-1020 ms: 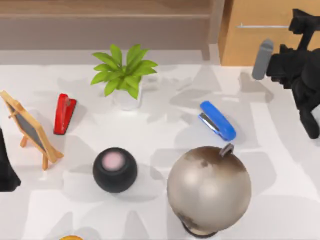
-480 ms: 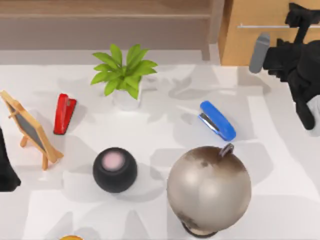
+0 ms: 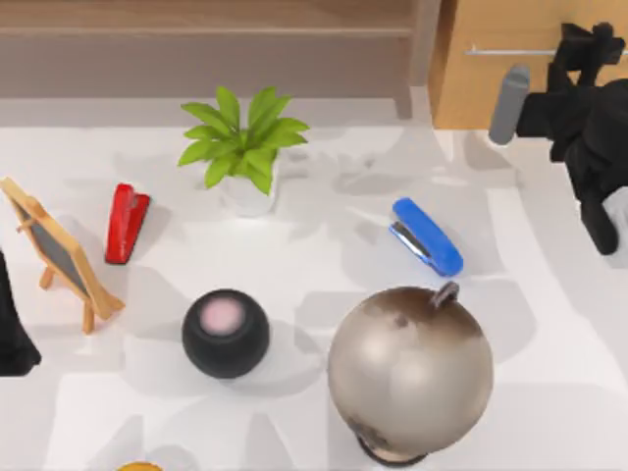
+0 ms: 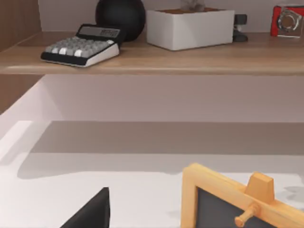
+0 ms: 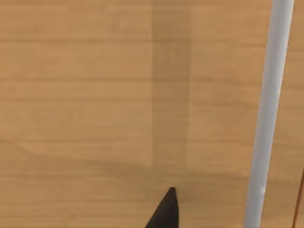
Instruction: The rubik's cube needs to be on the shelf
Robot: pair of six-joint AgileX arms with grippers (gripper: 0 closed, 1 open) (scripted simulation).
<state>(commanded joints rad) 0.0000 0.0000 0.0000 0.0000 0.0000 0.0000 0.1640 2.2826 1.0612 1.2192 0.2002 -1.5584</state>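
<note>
Wooden drawer unit (image 3: pixel 530 59) with its metal handle (image 5: pixel 266 114) faces my right gripper (image 3: pixel 579 49), whose finger opening I cannot tell. The rubik's cube's place I cannot tell either; likely it sits inside, so opening the drawer seems the step in hand. Next: grasp the handle squarely. The shelf (image 3: pixel 196 29) waits; my left arm (image 3: pixel 15 334) stays parked at the table's left.

My right arm (image 3: pixel 589 128) reaches toward the table's far right corner, while my left arm (image 3: pixel 15 339) sits parked at the left edge.
</note>
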